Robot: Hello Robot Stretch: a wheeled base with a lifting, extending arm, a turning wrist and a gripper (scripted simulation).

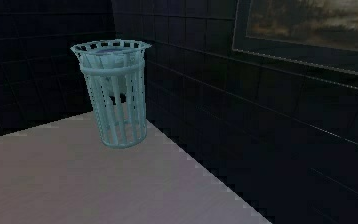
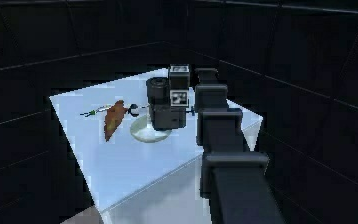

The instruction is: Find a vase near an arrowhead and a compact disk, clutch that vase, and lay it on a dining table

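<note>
Orange-brown thing (image 2: 114, 120), likely the arrowhead, lies on the pale table (image 2: 77, 150) by the gripper (image 2: 134, 108), next to a pale disc (image 2: 147, 131). Jaw state and hold: cannot tell. Risk: a poor grip on the vase could tip it or sweep the disc off.

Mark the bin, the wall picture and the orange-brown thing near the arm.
bin (image 1: 115, 100): forward view, middle of its slatted side.
wall picture (image 1: 309, 25): forward view, centre of the canvas.
orange-brown thing (image 2: 114, 121): arm side view, middle of its body.
</note>
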